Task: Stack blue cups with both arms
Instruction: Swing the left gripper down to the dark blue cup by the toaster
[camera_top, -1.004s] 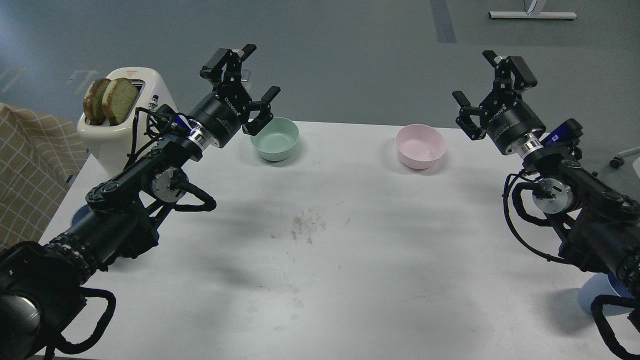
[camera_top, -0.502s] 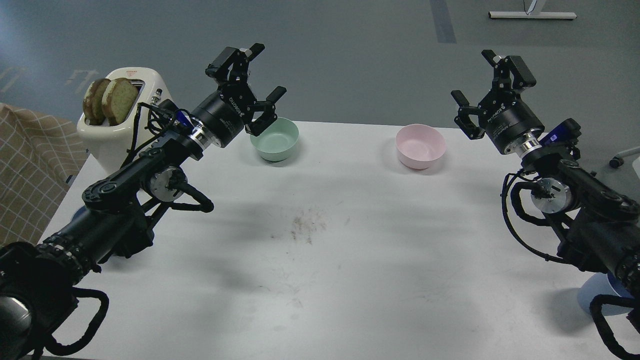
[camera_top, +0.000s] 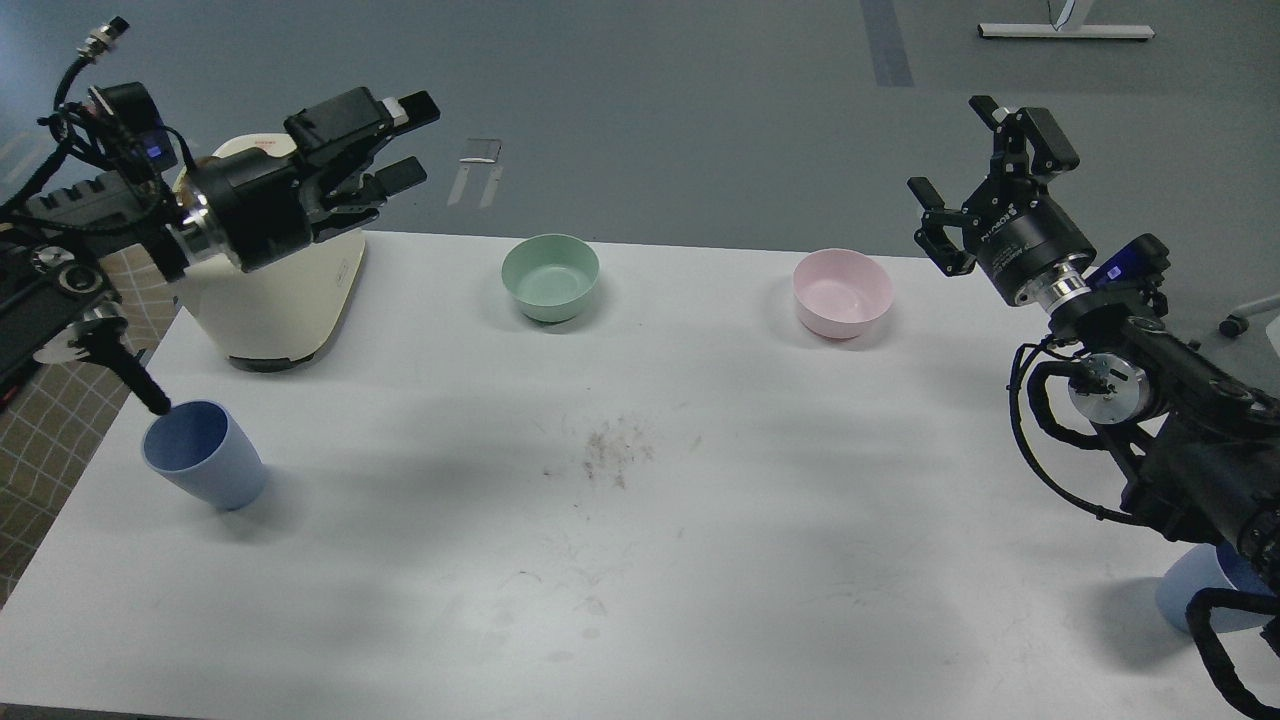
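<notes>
One blue cup (camera_top: 203, 456) stands upright near the table's left edge, in full view. The other blue cup (camera_top: 1195, 594) stands at the front right and is mostly hidden behind my right arm. My left gripper (camera_top: 408, 140) is open and empty, held high in front of the toaster, well above and behind the left cup. My right gripper (camera_top: 985, 160) is open and empty, raised past the table's far right edge, to the right of the pink bowl.
A cream toaster (camera_top: 280, 300) stands at the back left, partly hidden by my left arm. A mint-green bowl (camera_top: 550, 277) and a pink bowl (camera_top: 842, 292) sit along the far edge of the white table (camera_top: 640, 520). A checked cloth (camera_top: 40, 440) lies left of the table.
My left arm has swung far to the left and back, uncovering the left blue cup and hiding the toast. My right gripper has hardly moved.
</notes>
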